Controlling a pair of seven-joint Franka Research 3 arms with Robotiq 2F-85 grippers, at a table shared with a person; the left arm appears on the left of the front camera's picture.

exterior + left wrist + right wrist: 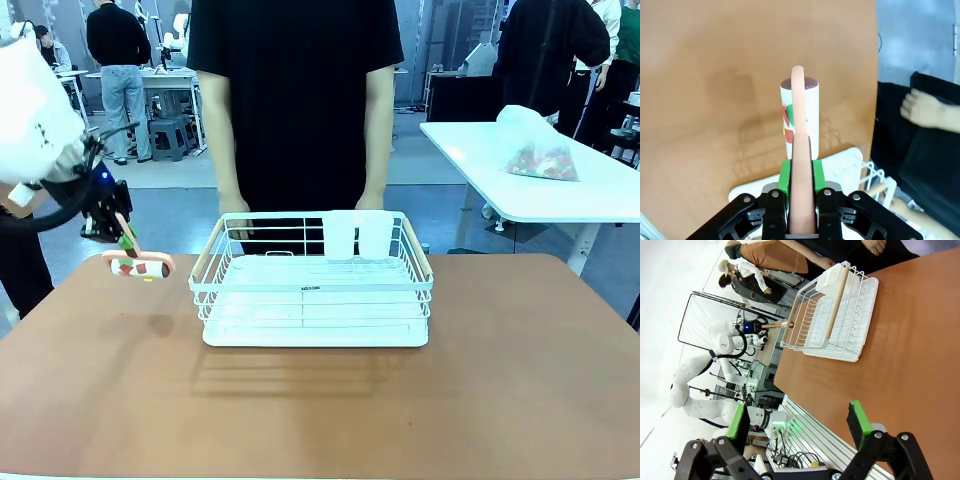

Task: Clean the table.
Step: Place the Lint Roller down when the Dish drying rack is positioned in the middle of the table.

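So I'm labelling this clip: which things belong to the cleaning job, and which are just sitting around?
Part of the job:
- table
- lint roller, held by its handle in the left gripper

Just there:
- white dish rack
- white side table with a plastic bag
- right gripper, open, idle

The left arm is seen entering from the left side of the front view, its white wrist raised above the table's left part and its left gripper pointed down and inward. Its green-padded fingers are clamped together on the peach handle of a lint roller. The right gripper is held above the table edge, its jaws spread wide with nothing between them.
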